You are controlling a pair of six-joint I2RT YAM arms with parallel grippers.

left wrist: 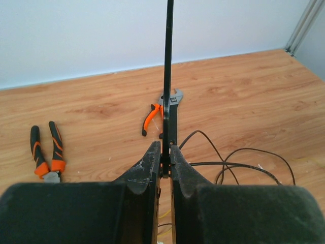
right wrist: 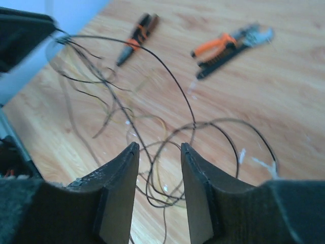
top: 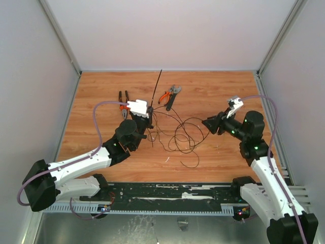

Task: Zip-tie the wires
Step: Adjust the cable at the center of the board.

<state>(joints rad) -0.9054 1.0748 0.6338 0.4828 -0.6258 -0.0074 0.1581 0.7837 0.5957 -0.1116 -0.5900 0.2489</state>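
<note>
The zip tie (top: pixel 156 89), a straight black strip, points toward the back wall. My left gripper (top: pixel 147 116) is shut on its lower end; in the left wrist view the zip tie (left wrist: pixel 167 76) rises from between the closed jaws of the left gripper (left wrist: pixel 166 158). The wires (top: pixel 180 134) lie in loose thin black loops on the wooden table between both arms. Some strands of the wires (right wrist: pixel 194 123) lead up to the left gripper. My right gripper (top: pixel 204 123) hangs open just right of the loops. In its wrist view the right gripper (right wrist: pixel 159 150) holds nothing, and the wires show beyond the gap.
Black-and-orange pliers (top: pixel 123 99) lie left of the left gripper. Orange pliers (top: pixel 163 95) and a black wrench (top: pixel 172 96) lie together behind the wires. White walls enclose the table on three sides. A black rail (top: pixel 167 193) runs along the near edge.
</note>
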